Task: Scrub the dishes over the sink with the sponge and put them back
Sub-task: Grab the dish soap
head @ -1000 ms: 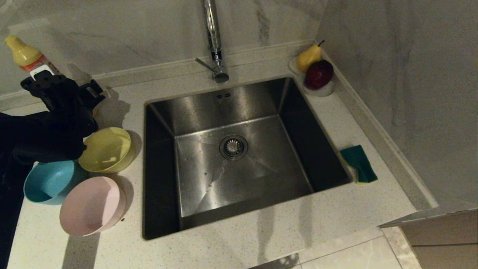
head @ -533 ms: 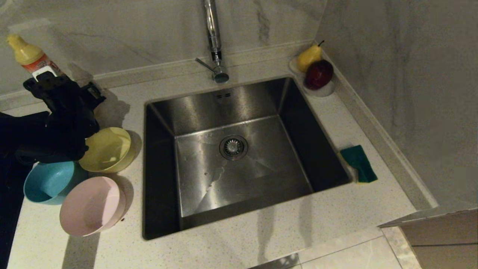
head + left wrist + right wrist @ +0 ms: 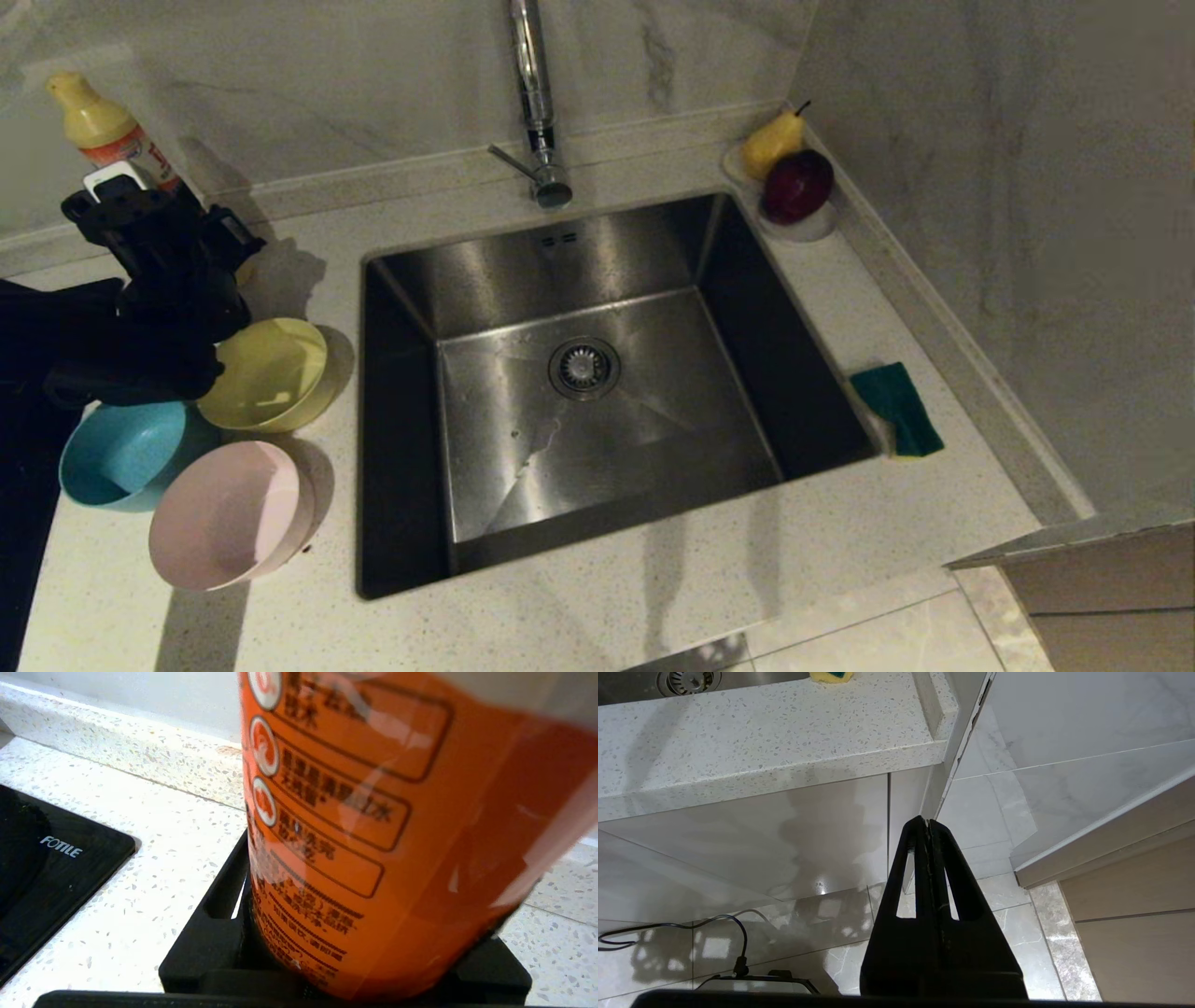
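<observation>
Tilted a moment ago, the detergent bottle (image 3: 110, 140) now stands straighter at the counter's back left, its yellow cap shifted toward the sink (image 3: 579, 373). From the head view the left gripper (image 3: 154, 219) reaches it above the yellow bowl (image 3: 266, 373), blue bowl (image 3: 121, 453) and pink bowl (image 3: 229, 513), with the sponge (image 3: 896, 409) lying right of the basin. Only the left wrist view shows the orange label filling the frame between black fingers (image 3: 210, 947) that hug its base, and "FOTILE" printed on a black hob (image 3: 56, 858); the label's writing is partly legible. In front of the counter edge, the right gripper (image 3: 928, 826) hangs with jaws pressed together.
</observation>
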{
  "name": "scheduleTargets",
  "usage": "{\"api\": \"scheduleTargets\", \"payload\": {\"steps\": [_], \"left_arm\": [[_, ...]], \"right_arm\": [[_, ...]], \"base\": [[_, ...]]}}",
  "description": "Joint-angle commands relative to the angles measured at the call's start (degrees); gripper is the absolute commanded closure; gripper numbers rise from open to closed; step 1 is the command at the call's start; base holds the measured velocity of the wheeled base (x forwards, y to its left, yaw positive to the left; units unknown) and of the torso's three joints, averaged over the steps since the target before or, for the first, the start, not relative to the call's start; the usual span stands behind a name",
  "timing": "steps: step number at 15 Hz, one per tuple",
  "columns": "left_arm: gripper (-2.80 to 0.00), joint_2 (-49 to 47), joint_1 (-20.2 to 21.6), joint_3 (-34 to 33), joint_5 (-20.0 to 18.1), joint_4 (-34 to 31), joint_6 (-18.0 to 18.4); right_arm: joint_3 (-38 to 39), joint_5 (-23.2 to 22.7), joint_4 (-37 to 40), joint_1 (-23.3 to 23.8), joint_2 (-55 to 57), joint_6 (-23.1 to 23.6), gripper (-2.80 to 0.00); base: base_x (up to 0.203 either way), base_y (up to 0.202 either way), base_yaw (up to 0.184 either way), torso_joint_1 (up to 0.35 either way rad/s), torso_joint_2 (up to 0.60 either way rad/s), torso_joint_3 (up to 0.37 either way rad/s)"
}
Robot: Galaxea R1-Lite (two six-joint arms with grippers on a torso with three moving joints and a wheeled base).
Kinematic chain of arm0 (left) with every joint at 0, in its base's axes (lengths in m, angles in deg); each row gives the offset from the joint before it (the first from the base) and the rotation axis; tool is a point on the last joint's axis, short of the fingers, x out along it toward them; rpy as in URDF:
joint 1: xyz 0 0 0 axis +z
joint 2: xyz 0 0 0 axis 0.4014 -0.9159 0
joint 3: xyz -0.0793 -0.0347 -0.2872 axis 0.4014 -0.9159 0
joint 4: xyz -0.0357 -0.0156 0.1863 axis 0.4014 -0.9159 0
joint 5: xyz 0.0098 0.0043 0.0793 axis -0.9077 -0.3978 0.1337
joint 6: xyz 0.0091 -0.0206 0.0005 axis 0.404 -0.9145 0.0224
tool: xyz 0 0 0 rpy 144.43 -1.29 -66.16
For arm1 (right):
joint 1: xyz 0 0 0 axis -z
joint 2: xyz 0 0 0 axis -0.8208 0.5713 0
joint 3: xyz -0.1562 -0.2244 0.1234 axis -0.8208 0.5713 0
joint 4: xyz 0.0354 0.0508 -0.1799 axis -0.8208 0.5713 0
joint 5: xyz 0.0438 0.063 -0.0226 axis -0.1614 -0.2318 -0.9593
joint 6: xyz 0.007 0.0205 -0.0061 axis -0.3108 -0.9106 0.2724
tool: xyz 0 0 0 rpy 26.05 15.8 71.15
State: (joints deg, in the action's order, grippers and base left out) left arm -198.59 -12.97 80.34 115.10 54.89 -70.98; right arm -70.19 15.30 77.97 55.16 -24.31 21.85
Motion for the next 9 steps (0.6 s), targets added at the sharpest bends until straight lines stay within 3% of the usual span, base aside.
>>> {"api": "scheduleTargets", "payload": {"steps": [1,6,9], "left_arm": [[0.00,1.3,0.1,0.1,0.3,1.2,-0.1],[0.00,10.5,0.0,-0.7,0.2,-0.7,0.1],[0.00,18.0,-0.1,-0.9,0.1,-6.9,0.1]], "right_arm": [[0.0,0.0,0.0,0.0,0.0,0.0,0.00],[0.0,0.0,0.0,0.0,0.0,0.0,0.00],[0.0,0.0,0.0,0.0,0.0,0.0,0.00]], "base": [[0.000,0.000,0.000,0.000,0.00,0.000],[0.000,0.000,0.000,0.000,0.00,0.000],[0.000,0.000,0.000,0.000,0.00,0.000]]}}
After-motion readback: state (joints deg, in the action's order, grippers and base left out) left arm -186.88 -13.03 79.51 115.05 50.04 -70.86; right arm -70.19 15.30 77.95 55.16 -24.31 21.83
